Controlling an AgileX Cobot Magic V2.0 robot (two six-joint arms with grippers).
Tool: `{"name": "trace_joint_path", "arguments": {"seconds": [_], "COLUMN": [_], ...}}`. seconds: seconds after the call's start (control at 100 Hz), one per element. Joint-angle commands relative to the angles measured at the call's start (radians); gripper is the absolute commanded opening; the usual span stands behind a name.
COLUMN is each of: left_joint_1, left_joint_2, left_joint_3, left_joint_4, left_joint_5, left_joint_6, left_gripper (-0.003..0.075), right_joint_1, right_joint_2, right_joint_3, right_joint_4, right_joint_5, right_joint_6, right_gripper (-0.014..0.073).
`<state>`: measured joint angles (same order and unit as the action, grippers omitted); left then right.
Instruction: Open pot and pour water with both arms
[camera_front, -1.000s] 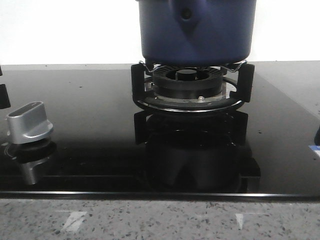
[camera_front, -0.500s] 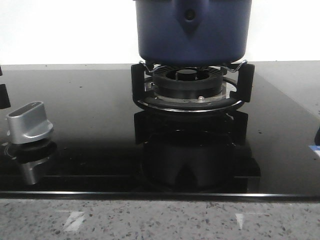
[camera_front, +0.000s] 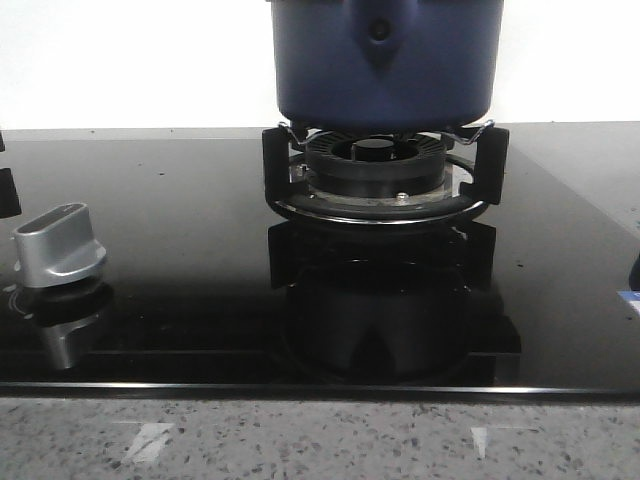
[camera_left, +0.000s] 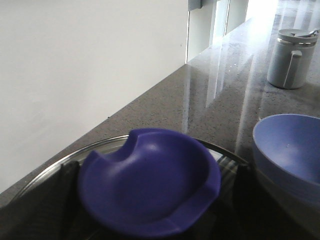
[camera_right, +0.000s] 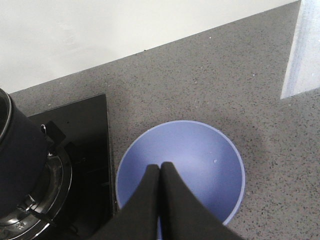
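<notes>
Left claw (camera_left: 150, 220) hidden under lid knob (camera_left: 150, 182), apparently gripping it, state not discernible. Pot (camera_front: 385, 60) on burner grate (camera_front: 385, 175) mid-stove. Right claw (camera_right: 160, 172) clenched, empty, above bowl (camera_right: 200, 155) on surface (camera_right: 240, 75). Risks: lid slipping from unseen grip; pot tipping during pour.

I see a silver knob (camera_front: 58, 245) on the black glass hob (camera_front: 180, 260), left of the burner (camera_front: 378, 170). Light blue bowl (camera_right: 200, 160) just beside the hob; grey canister (camera_left: 292, 57) farther off.
</notes>
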<state>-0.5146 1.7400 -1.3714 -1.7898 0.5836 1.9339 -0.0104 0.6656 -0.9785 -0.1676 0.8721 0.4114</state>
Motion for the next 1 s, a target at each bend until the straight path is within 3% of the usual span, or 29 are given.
{"name": "trace_joint_path", "arguments": {"seconds": [0.0, 0.31, 0.36, 0.45, 0.58, 0.76, 0.99], "left_joint_1": [-0.004, 0.008, 0.016, 0.026, 0.026, 0.026, 0.026], "left_joint_2": [-0.087, -0.207, -0.229, -0.288, -0.424, -0.669, -0.902], "left_joint_3": [-0.034, -0.034, -0.032, -0.002, 0.136, 0.428, 0.73], "left_joint_4": [-0.083, -0.083, -0.08, -0.079, -0.079, -0.079, -0.079], "left_joint_5": [0.025, -0.024, -0.04, -0.089, -0.178, -0.327, -0.405], "left_joint_6": [-0.01, -0.036, -0.08, -0.103, -0.103, -0.103, -0.103], "left_gripper": [0.0549, 0.0535, 0.0489, 0.0333, 0.0167, 0.0087, -0.0014], "right_joint_1": [-0.001, -0.001, -0.001, 0.002, 0.006, 0.006, 0.006], "right_joint_2": [-0.001, -0.001, -0.004, -0.027, -0.114, -0.293, -0.431], "right_joint_3": [-0.035, -0.017, -0.011, 0.018, 0.115, 0.282, 0.409], "right_joint_4": [-0.016, -0.016, -0.016, -0.016, -0.016, -0.016, 0.009], "right_joint_5": [-0.088, -0.145, -0.155, -0.182, -0.259, -0.401, -0.532], "right_joint_6": [-0.011, -0.029, -0.052, -0.11, -0.142, -0.149, -0.149], "right_gripper": [-0.0067, -0.0067, -0.0067, -0.0067, -0.0068, -0.0071, -0.0074]}}
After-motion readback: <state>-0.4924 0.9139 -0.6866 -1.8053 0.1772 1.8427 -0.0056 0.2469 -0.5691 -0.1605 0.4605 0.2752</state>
